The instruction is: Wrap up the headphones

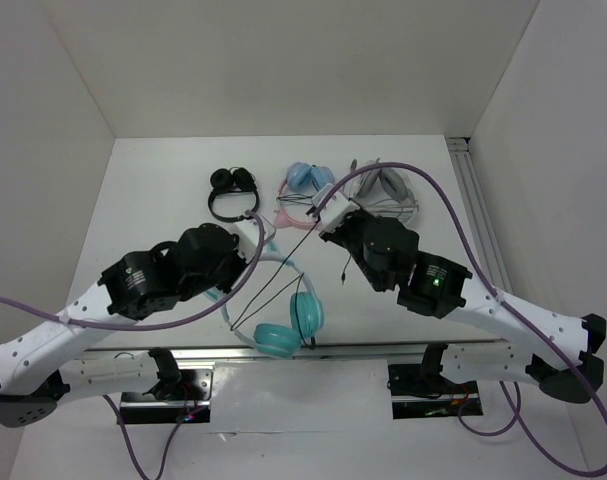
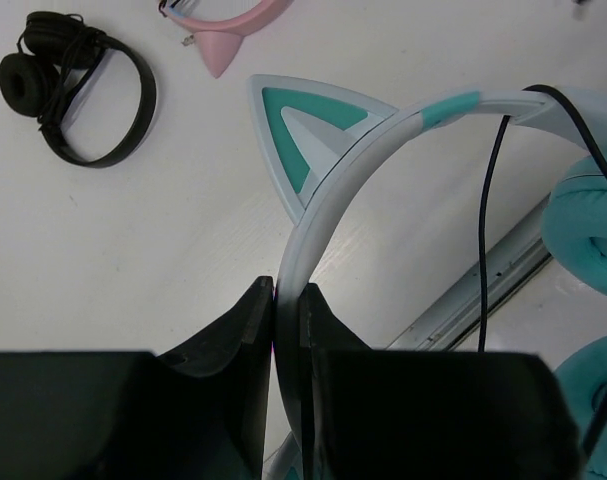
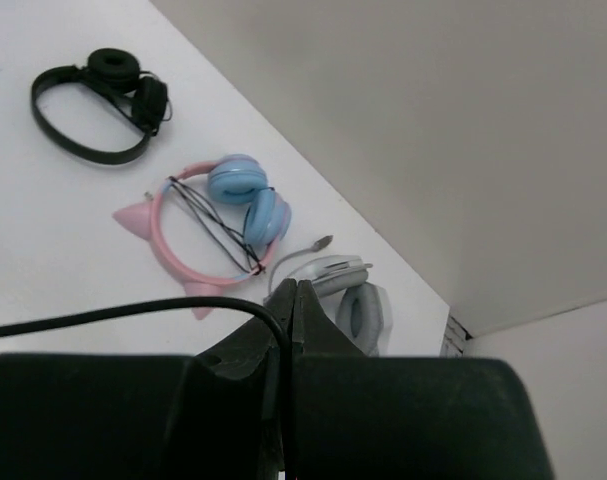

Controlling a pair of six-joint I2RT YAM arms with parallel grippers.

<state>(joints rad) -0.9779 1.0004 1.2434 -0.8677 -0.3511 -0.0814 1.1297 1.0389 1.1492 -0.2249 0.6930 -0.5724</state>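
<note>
The teal headphones (image 1: 306,313) hang in the air above the table's front part, cups toward the arms. My left gripper (image 1: 256,238) is shut on their pale headband (image 2: 383,130), just below a teal cat ear (image 2: 303,125); in the left wrist view the gripper (image 2: 288,300) has the band pinched between its jaws. The teal cups (image 2: 588,230) show at the right of that view. My right gripper (image 1: 328,215) is shut on the thin black cable (image 1: 283,270), which runs taut down to the headband. In the right wrist view the gripper (image 3: 291,292) holds the cable (image 3: 133,315).
Black headphones (image 1: 233,192), the pink cat-ear pair (image 1: 305,185) with blue cups and the grey-white pair (image 1: 391,190) lie along the back of the table. A metal rail (image 1: 363,350) runs along the front edge, another (image 1: 478,220) along the right side. White walls enclose the table.
</note>
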